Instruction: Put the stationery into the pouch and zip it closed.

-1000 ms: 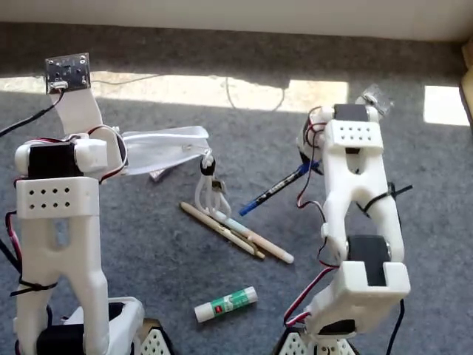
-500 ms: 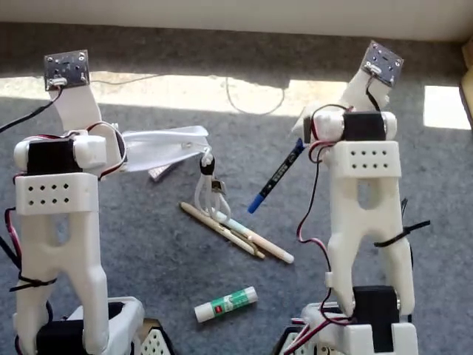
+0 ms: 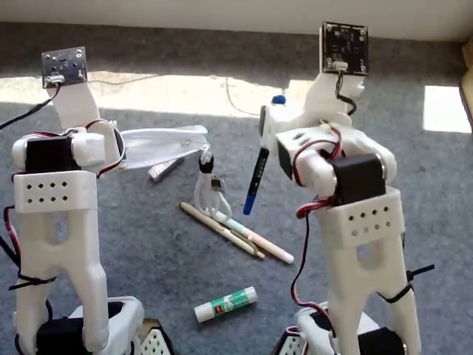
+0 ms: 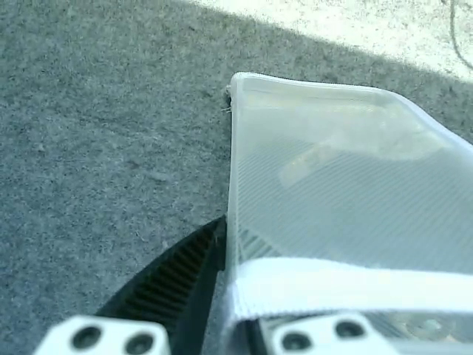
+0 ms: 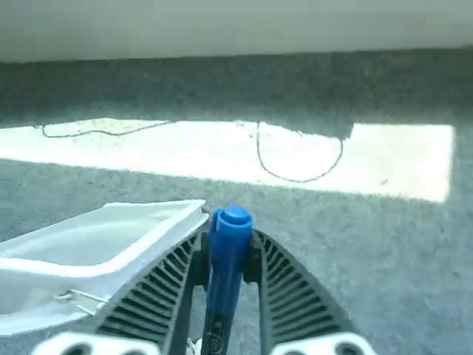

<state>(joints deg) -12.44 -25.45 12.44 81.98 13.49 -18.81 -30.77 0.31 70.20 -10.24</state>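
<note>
Pen-loading step is on. Your left gripper (image 4: 225, 251) has its fingers clenched on one end of the translucent white zip pouch (image 4: 347, 192), holding it stretched out toward the other arm above the grey carpeted tabletop (image 3: 414, 155). Your right gripper (image 5: 225, 255) has its fingers grasping the black pen with blue ends (image 5: 230, 225) just below its top. The pen hangs tip-down, close beside the pouch's free end but not inside it yet.

So the first piece is in the air and nothing looks loaded for certain. Next you need to tip the pen toward the pouch's mouth, line it up with the rim in the right wrist view, and slide it in lengthwise before letting go. Keep the left hold firm or the mouth will sag.

Waiting on the tabletop: a beige wood-coloured pen, a white-and-peach pen (image 3: 259, 238), a white glue stick with a green label (image 3: 226, 303). The zip comes last.
</note>
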